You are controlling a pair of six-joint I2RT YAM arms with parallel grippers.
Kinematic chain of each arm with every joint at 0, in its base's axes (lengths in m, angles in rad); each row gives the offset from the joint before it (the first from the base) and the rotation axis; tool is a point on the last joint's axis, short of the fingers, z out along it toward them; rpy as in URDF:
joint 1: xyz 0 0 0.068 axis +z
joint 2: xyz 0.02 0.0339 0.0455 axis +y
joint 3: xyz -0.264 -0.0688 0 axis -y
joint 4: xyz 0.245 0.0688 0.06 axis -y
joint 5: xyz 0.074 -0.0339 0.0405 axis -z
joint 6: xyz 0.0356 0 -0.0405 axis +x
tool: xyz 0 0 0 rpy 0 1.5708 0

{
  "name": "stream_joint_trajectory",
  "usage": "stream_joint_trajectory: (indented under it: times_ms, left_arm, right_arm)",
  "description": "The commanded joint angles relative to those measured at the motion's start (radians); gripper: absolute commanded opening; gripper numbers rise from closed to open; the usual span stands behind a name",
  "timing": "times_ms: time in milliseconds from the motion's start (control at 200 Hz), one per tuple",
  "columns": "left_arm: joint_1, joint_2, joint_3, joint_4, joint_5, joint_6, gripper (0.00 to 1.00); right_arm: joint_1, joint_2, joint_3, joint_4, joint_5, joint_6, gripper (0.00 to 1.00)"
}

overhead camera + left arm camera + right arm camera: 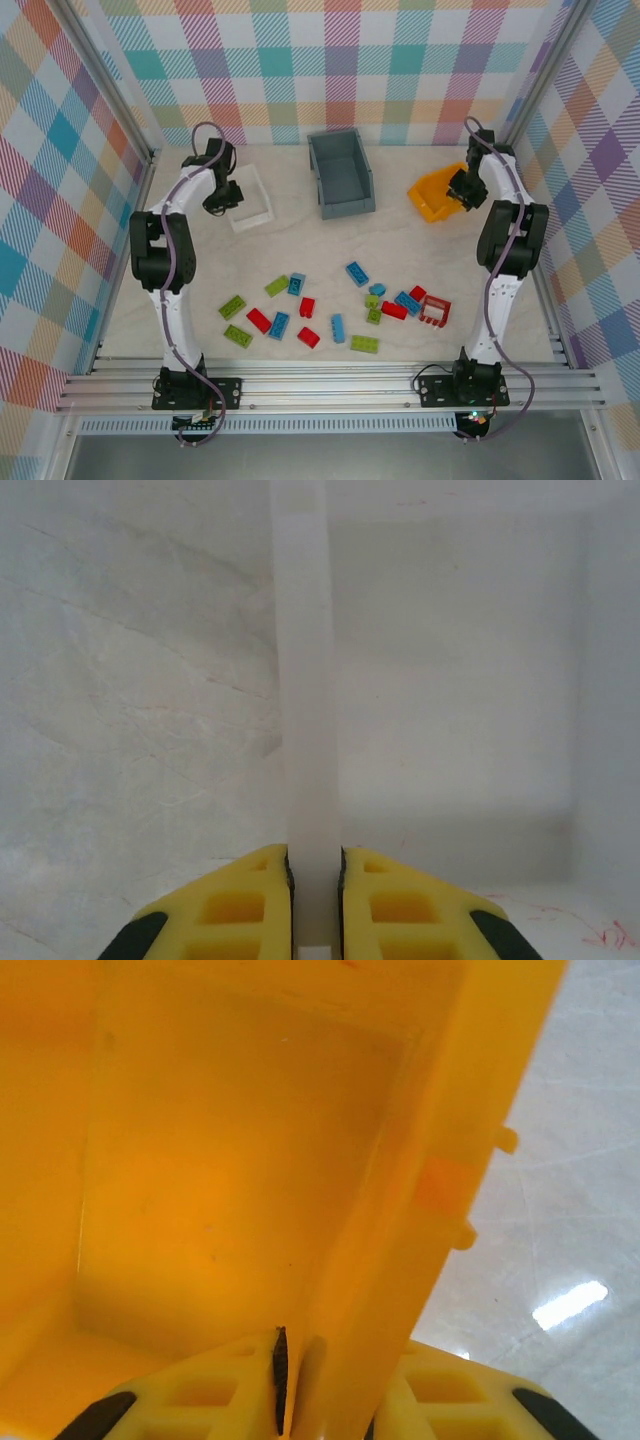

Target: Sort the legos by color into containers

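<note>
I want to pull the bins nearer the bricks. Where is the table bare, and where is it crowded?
Bare: the strip of table between the legos and the tray, grey bin and orange bin, plus the gaps either side of the grey bin. Crowded: the front, where the legos lie scattered.

The table (300,240) is taken in from high above and behind the arm bases (197,385), looking down. The white tray (305,680) wall is shot point-blank from the left wrist, and the orange-yellow bin (250,1160) wall from the right. Both are also caught overhead, way smaller.
</note>
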State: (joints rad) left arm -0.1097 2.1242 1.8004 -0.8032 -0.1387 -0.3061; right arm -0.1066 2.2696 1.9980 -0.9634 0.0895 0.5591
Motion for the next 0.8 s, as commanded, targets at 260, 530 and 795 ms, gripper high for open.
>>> stream_joint_trajectory:
  times_ms: [260, 530, 795]
  left_arm:
    - [-0.087, 0.146, 0.247, -0.023, 0.085, 0.063, 0.0]
    - [-0.139, 0.225, 0.354, -0.01, 0.189, 0.165, 0.0]
    - [-0.16, 0.2, 0.307, -0.015, 0.226, 0.199, 0.0]
  right_arm:
    - [0.14, 0.131, 0.271, -0.048, 0.087, -0.238, 0.15]
    - [0.195, 0.239, 0.423, -0.045, -0.059, -0.375, 0.16]
    - [0.243, 0.231, 0.388, -0.057, -0.207, -0.453, 0.15]
